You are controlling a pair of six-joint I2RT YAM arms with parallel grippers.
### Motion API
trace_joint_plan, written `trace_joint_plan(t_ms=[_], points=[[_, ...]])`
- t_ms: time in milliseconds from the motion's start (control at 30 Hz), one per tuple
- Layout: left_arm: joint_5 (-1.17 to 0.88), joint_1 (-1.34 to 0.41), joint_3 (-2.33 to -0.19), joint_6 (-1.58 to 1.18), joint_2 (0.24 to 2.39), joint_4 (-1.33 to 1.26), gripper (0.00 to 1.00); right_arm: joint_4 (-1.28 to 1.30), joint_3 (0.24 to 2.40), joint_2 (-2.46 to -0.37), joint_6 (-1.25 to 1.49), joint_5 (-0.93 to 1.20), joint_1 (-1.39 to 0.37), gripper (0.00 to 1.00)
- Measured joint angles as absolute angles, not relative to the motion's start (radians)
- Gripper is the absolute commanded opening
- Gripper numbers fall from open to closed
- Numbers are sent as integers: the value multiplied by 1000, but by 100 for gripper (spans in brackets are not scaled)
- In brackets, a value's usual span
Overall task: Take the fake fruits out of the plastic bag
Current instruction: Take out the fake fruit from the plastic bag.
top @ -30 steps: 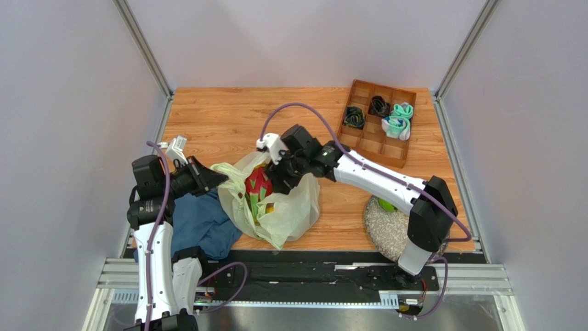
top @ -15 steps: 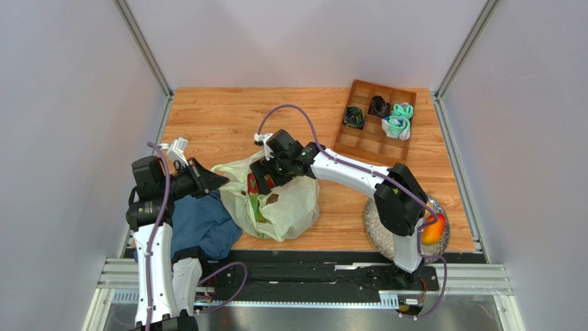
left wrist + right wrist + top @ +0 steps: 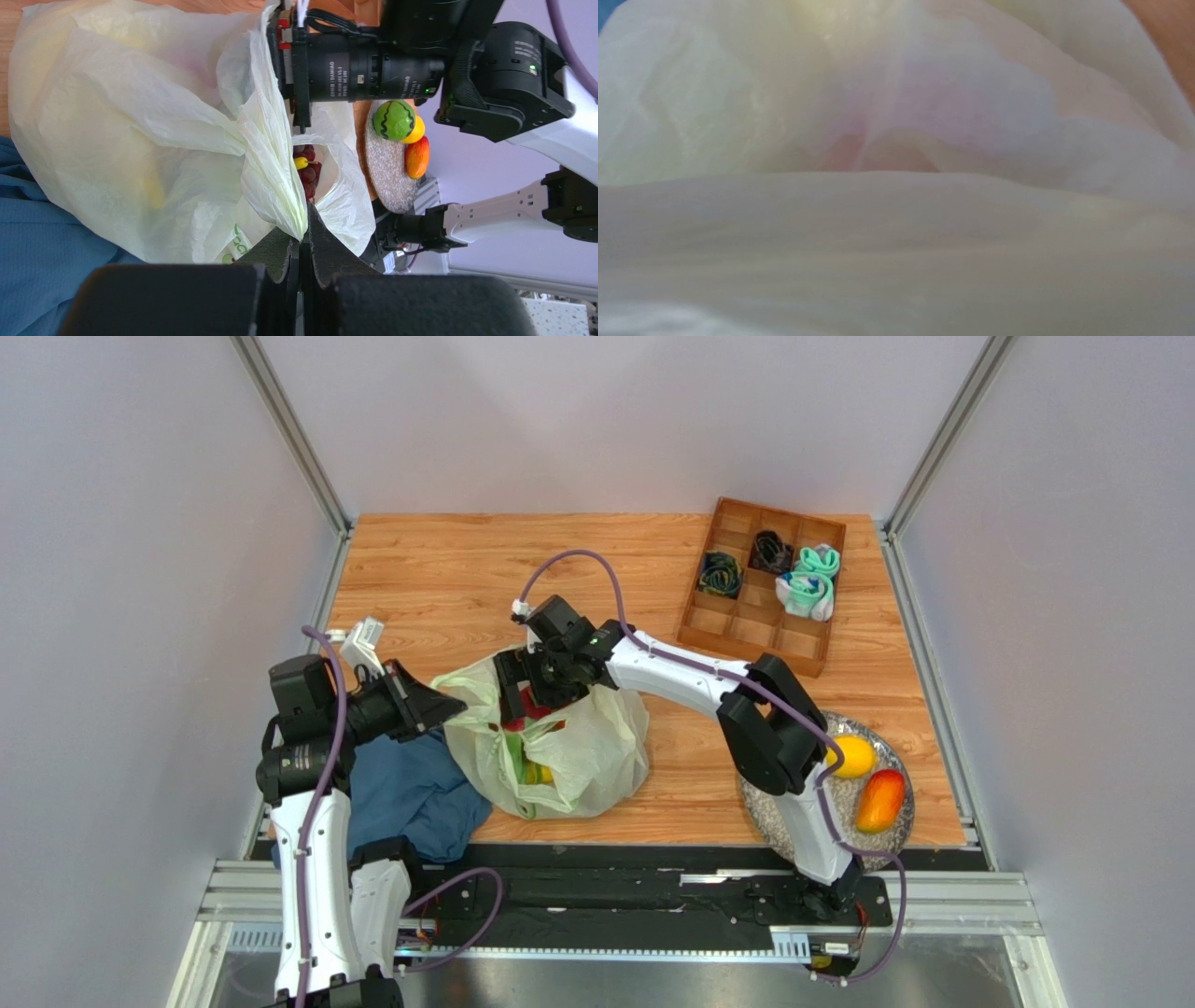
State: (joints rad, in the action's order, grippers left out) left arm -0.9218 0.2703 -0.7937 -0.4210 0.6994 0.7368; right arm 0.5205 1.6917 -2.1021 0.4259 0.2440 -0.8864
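Observation:
The plastic bag (image 3: 582, 749) lies crumpled at the table's front left with its mouth pulled open. My left gripper (image 3: 428, 707) is shut on the bag's rim, and the film is pinched between its pads (image 3: 305, 231). My right gripper (image 3: 530, 693) is sunk into the bag's mouth. Its finger mounts stand far apart, so it is open, and the tips are hidden by film. The right wrist view shows only pale film with a pink blur behind it. Inside the bag I see the red dragon fruit (image 3: 521, 711), dark grapes (image 3: 307, 168) and something yellow (image 3: 537, 773).
A speckled grey plate (image 3: 753, 805) at the front right holds a yellow fruit (image 3: 852, 755), an orange-red fruit (image 3: 880, 801) and a green striped ball (image 3: 393, 120). A blue cloth (image 3: 407, 791) lies under the bag's left side. A wooden divided tray (image 3: 744, 623) with rolled socks stands at the back right.
The right gripper has pushed left and down into the bag's mouth and opened wider. Its elbow swung off the plate and uncovered the fruits there. The left gripper kept its hold.

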Motion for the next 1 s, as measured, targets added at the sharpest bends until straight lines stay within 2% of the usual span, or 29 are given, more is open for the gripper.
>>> trace_joint_plan(t_ms=[100,167,200,300,400,667,1000], points=[[-922,270,-794,-417,699,738,0,513,1692,-2125,478,248,-889,98],[-921,270,-794,-416,700,739,0,516,1700,-2132,496,237,-895,80],[-921,271,-794,-416,701,739,0,517,1706,-2135,499,233,-897,63],[-920,273,-797,-413,704,741,0,506,1718,-2141,485,229,-899,37],[-914,278,-801,-414,703,742,0,503,1718,-2136,444,254,-897,26],[-907,282,-801,-427,731,688,0,649,1647,-1965,145,359,-876,11],[-904,282,-801,-470,816,583,0,746,1486,-1647,-266,637,-842,9]])
